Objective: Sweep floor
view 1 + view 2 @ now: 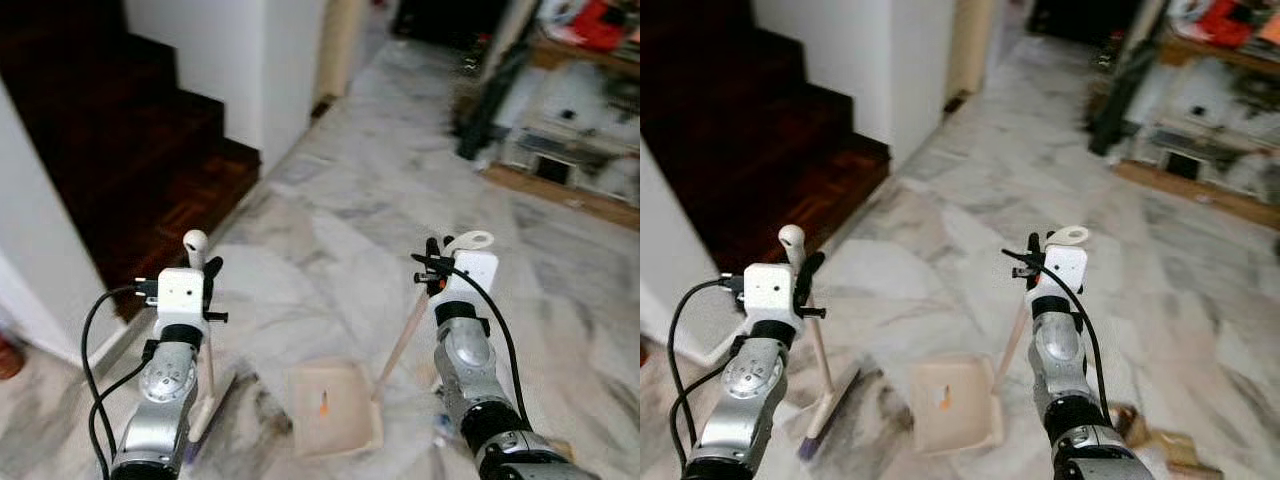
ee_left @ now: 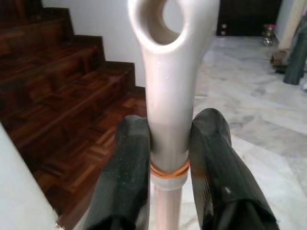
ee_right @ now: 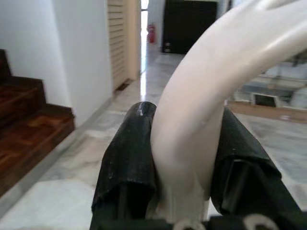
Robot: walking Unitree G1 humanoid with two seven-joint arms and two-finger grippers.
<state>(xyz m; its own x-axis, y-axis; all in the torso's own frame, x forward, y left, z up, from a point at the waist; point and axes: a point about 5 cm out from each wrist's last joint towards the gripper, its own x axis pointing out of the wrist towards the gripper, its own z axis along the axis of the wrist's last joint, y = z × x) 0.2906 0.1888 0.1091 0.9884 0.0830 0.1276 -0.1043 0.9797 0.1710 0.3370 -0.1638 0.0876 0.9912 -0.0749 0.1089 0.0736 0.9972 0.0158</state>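
Two claws grip one broom (image 1: pixel 818 385), one dustpan (image 1: pixel 952 403).

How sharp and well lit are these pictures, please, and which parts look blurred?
Both eye views: soft motion blur, worst on the far shelves; the stairs lie in deep shade. Left wrist view: crisp on the broom handle between the fingers. Right wrist view: the dustpan handle is close and slightly soft, with glare on the marble floor.
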